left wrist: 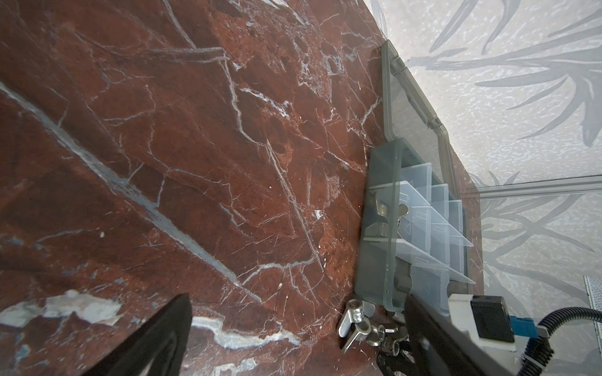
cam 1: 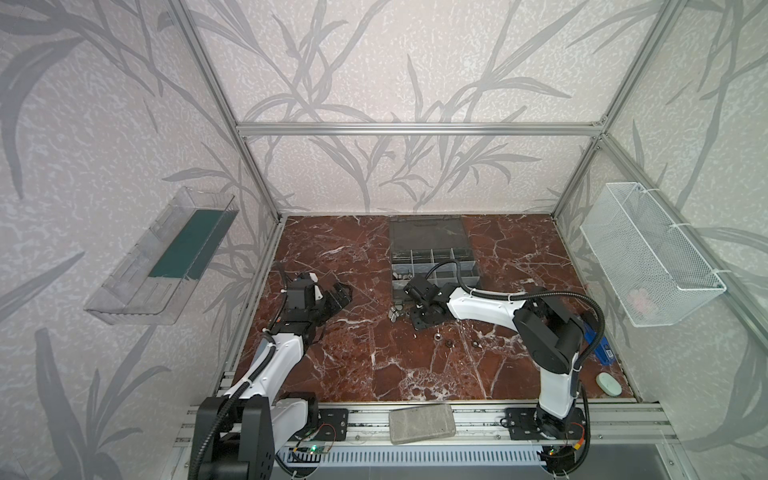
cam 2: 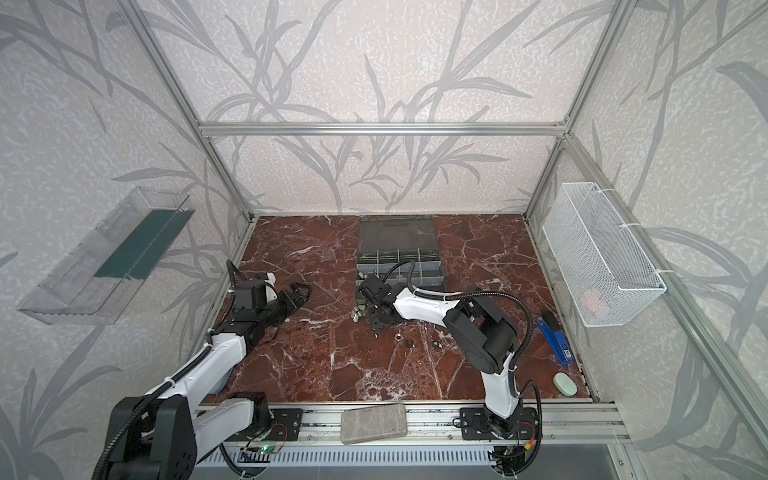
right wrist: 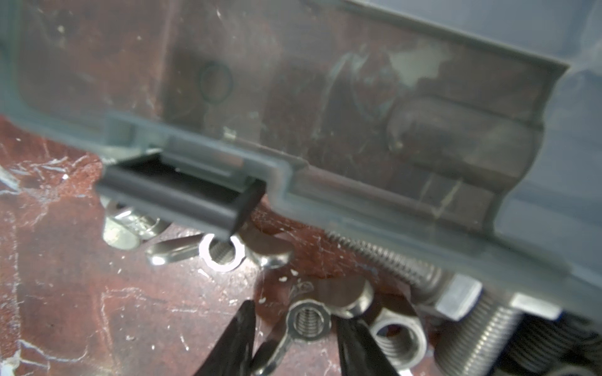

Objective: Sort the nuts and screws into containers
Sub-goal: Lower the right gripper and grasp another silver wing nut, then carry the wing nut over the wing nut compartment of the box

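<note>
The grey organizer case lies open at the back of the marble table, its clear-walled containers showing in a grid. One cell holds silver wing nuts. A heap of silver nuts and screws lies against the case's front wall. My right gripper is down in this heap, with its black fingers on either side of one wing nut. One finger touches it and a gap remains at the other. My left gripper hovers wide open and empty to the left.
Three loose nuts lie on the table in front of the right arm. A blue stapler and a pale green oval sit at the right edge. A grey block rests on the front rail. A mesh basket and a clear tray hang on the walls.
</note>
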